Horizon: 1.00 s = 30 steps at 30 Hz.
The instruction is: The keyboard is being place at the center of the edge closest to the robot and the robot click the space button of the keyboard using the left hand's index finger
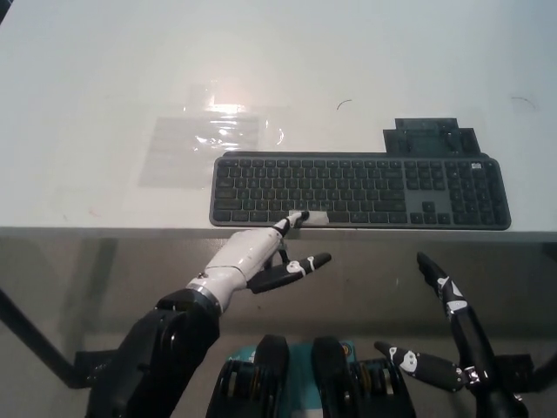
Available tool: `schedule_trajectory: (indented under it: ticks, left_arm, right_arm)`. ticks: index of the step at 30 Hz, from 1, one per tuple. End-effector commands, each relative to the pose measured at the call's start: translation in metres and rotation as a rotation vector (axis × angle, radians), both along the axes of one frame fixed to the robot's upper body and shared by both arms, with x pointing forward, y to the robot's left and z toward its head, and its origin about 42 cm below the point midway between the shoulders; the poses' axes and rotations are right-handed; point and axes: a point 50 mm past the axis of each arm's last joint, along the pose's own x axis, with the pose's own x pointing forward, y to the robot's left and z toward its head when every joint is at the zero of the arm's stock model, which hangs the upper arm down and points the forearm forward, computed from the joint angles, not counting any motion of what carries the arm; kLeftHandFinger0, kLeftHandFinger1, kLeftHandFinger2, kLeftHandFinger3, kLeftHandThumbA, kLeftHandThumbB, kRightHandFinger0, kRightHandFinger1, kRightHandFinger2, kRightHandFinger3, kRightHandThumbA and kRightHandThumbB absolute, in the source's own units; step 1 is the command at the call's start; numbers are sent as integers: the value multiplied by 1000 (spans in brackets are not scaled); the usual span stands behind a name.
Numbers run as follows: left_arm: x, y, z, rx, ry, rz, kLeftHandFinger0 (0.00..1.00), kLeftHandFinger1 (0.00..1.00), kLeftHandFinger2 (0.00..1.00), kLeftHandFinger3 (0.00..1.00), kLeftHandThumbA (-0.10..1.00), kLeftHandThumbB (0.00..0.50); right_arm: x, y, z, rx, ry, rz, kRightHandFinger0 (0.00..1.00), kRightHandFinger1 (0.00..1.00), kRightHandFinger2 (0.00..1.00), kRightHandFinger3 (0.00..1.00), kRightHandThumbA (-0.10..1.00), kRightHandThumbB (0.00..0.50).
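Touching the keyboard's (383, 187) space bar (315, 218), left hand (251, 258), fingers (291, 223) apart; right hand (461, 324) low, open.

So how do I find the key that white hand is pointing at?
On the white table, find the dark grey keyboard by the near edge. In its bottom row, the space key is the only pale patch among dark keys, with the white left hand pointing a fingertip at its left end.
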Motion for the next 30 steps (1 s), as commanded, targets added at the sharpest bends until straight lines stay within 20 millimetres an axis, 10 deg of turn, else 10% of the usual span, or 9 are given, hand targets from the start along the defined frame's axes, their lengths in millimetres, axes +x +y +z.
schedule_trajectory:
  ticks: [1, 6, 22, 25, 30]
  left_arm:
    - [2, -15, 6, -2, -42, -27, 7, 259, 414, 1000, 1000, 372]
    - [4, -12, -9, 15, -3, 0, 161, 276, 394, 1000, 1000, 368]
    - [26, 17, -36, 26, 63, 63, 71, 336, 398, 1000, 1000, 403]
    - [10, 9, -19, -15, 5, 9, 0, 222, 286, 1000, 1000, 412]
    - [-44, -7, 33, -123, -123, -139, 9, 256, 438, 1000, 1000, 417]
  right_arm:
    - [8, 3, 14, -12, -51, 13, 1000, 1000, 1000, 1000, 1000, 427]
    - [7, 3, 14, -10, -52, 13, 1000, 1000, 1000, 1000, 1000, 427]
    - [9, 4, 15, -13, -63, 21, 1000, 1000, 1000, 1000, 1000, 425]
    - [10, 4, 16, -14, -63, 19, 1000, 1000, 1000, 1000, 1000, 431]
    - [10, 3, 15, -13, -56, 21, 1000, 1000, 1000, 1000, 1000, 431]
